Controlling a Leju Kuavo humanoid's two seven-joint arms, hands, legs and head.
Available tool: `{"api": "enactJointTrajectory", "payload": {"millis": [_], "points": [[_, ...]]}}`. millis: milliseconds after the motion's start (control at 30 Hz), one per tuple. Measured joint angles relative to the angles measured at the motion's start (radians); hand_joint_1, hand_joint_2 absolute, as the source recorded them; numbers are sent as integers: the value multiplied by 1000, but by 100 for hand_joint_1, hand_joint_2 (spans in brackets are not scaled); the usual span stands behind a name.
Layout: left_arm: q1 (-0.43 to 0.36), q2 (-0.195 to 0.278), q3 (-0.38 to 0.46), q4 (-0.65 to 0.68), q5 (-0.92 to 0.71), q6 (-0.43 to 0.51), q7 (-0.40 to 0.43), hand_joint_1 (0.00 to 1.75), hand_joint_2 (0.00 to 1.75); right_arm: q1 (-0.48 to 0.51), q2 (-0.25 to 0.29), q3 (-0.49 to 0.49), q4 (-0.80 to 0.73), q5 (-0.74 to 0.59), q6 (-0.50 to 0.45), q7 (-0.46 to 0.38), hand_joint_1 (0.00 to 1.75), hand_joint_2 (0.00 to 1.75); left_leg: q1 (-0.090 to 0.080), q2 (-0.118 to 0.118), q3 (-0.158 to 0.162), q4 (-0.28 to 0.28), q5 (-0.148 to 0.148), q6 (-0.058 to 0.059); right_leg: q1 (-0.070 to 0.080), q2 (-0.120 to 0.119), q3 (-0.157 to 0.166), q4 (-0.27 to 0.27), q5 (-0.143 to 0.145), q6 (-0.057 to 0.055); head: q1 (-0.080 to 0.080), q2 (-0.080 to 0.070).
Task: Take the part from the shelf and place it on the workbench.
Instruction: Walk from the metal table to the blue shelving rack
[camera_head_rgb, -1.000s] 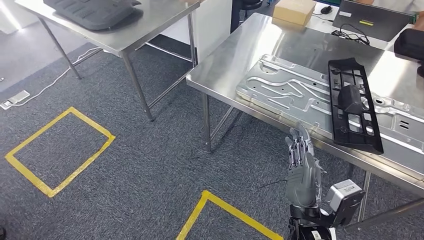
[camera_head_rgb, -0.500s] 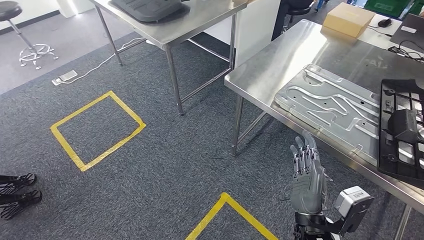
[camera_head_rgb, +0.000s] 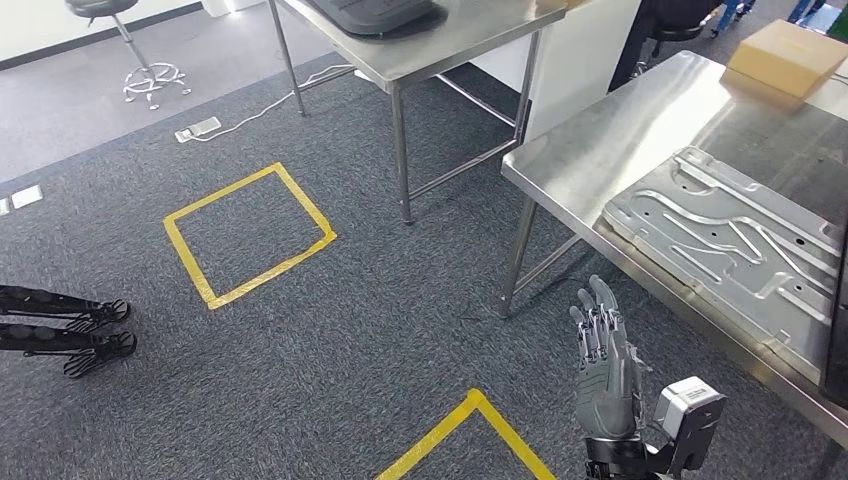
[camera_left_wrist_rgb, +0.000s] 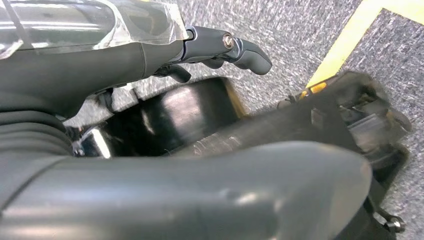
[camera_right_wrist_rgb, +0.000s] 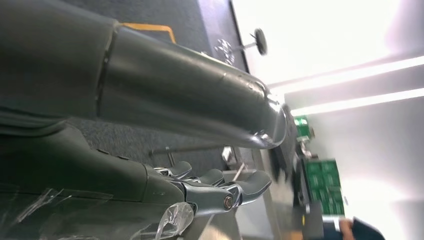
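Observation:
The black grid-shaped part (camera_head_rgb: 838, 330) lies on the steel workbench (camera_head_rgb: 620, 130) and shows as a dark strip at the right edge of the head view, overlapping a silver stamped plate (camera_head_rgb: 730, 250). My right hand (camera_head_rgb: 603, 365) is raised in front of the bench's near edge, its fingers straight and apart, holding nothing and clear of the plate. In the right wrist view its fingers (camera_right_wrist_rgb: 220, 187) reach out over carpet. My left hand (camera_left_wrist_rgb: 150, 60) hangs low over the carpet, its fingers loosely spread and empty.
A second steel table (camera_head_rgb: 440, 40) carrying a black moulded piece (camera_head_rgb: 375, 12) stands at the back. A cardboard box (camera_head_rgb: 790, 55) sits on the workbench's far end. Yellow tape squares (camera_head_rgb: 250, 235) mark the carpet. A stool (camera_head_rgb: 130, 40), a power strip (camera_head_rgb: 198, 130) and black robot feet (camera_head_rgb: 60, 325) lie to the left.
The camera has turned left, so the workbench and the black part have slid toward the right edge. My right hand stays raised, open and empty.

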Motion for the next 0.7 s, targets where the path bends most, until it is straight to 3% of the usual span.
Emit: {"api": "enactJointTrajectory", "payload": {"millis": [100, 167, 233, 300, 333, 367, 400, 433, 500, 567, 633, 700], "points": [[-1, 0, 0, 0, 0, 0, 0, 0, 175, 1, -1, 0, 1, 0, 5, 1, 0, 0, 0, -5, -1, 0, 1, 2, 0, -2, 0, 0, 0, 1, 1, 0], [-1, 0, -1, 0, 1, -2, 3, 0, 175, 5, -2, -1, 10, -6, 28, 2, 0, 0, -1, -22, -4, -1, 2, 9, -2, -14, 4, -2, -3, 8, 0, 0], [0, 1, -4, 0, 1, -7, 8, 0, 175, 18, -4, -3, 30, -27, 69, -13, 0, 0, 1, -58, -4, -6, 7, 27, -8, 35, -30, 82, -58, 19, 1, 0], [-2, 1, -7, 0, 1, -11, 9, 0, 175, 33, -4, -6, 49, -48, 94, -31, 0, 0, 2, -95, -2, -9, 11, 38, -10, 99, -108, 247, -134, 24, 2, 0], [-2, 1, -8, 0, 1, -12, 9, 0, 175, 37, -4, -7, 56, -53, 99, -34, 0, 0, 0, -110, -1, -8, 11, 38, -9, 104, -138, 299, -146, 24, 2, 0], [-2, 1, -9, 0, 1, -13, 9, 0, 175, 40, -4, -7, 62, -58, 104, -38, 0, 0, 0, -126, 0, -8, 11, 39, -9, 105, -150, 312, -136, 23, 2, 0], [-1, 1, -9, 0, 1, -13, 9, 0, 175, 41, -4, -7, 66, -63, 109, -42, 0, 0, -1, -141, 2, -7, 11, 39, -9, 108, -140, 279, -106, 22, 2, 0], [0, 1, -10, 0, 1, -14, 9, 0, 175, 42, -4, -7, 70, -69, 116, -45, 0, 0, 0, -156, 4, -7, 10, 38, -11, 120, -113, 212, -65, 21, 2, 0], [-1, 2, -10, 0, 2, -17, 9, 0, 175, 42, -3, -7, 80, -79, 129, -54, 0, 0, 0, -182, 3, -3, 9, 32, -18, 172, -53, 71, -4, 20, 2, 0], [-3, 2, -10, 0, 2, -21, 10, 0, 175, 41, 0, -7, 91, -86, 140, -64, 0, 0, -1, -204, -4, -2, 10, 20, -18, 197, -31, 18, 8, 15, 2, 0], [-2, 3, -10, 0, 3, -24, 10, 0, 175, 39, 5, -7, 100, -90, 146, -74, 0, 0, 3, -221, -11, -2, 13, 9, -14, 168, -31, 17, 11, 3, 2, 0], [-4, 4, -10, 0, 3, -26, 9, 0, 175, 38, 11, -7, 107, -92, 149, -78, 0, 0, 2, -182, -30, 36, -11, -1, -14, 139, -29, 13, 14, -11, 0, 0]]}}
